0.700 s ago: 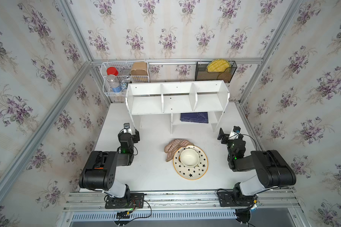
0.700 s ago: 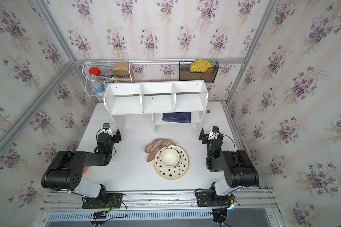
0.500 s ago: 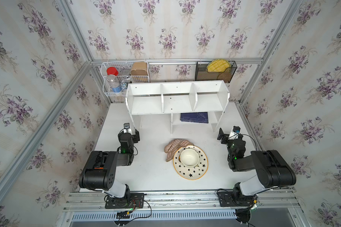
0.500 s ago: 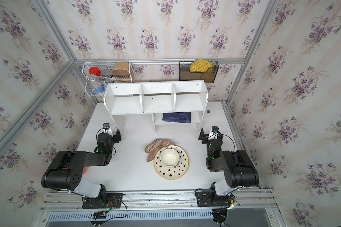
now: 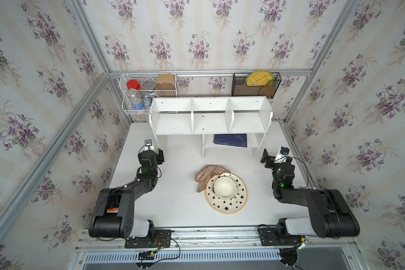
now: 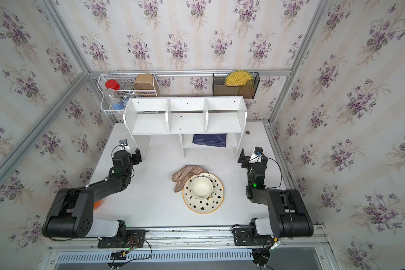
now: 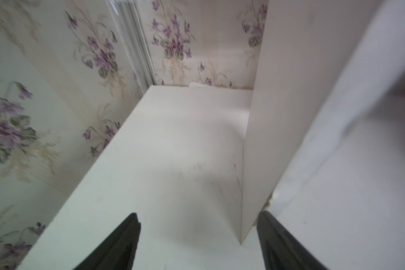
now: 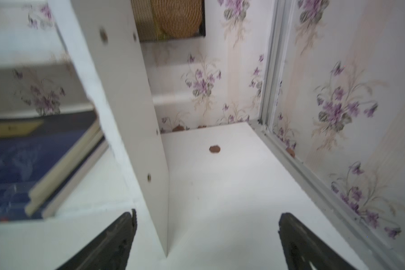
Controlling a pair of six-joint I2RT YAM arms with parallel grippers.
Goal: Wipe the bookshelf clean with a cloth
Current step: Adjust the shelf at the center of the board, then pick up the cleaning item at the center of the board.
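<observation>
1. Your left pincer (image 7: 198, 217) is spread wide and holds nothing. It faces the left side panel of the white wooden bookshelf (image 5: 173, 119), which stands just ahead of it.
2. Your right pincer (image 8: 206, 215) is also spread wide and empty, and it faces the bookshelf's right side panel.
3. The soft pinkish-tan striped cloth (image 5: 207, 174) lies crumpled on the white tabletop (image 5: 173, 205), well apart from both pincers. It is behind them, toward the arm bases, and inward: to the right of the left pincer and to the left of the right one.
4. One edge of the cloth is tucked under the rim of the round cream plate with black stars (image 5: 227, 203), which carries a cream bowl (image 5: 225, 187).
5. The cloth's long axis runs roughly side to side between the pincers, with a tail bent toward the bases.
6. Both arms look about equally near. I judge the left the better choice, since its side of the cloth is free while the plate crowds the right's approach.
7. The bookshelf's long axis also runs side to side, along the far edge of the tabletop. Its three upper compartments open upward and toward you.
8. No wiping has begun; you need to pick up the cloth first.
</observation>
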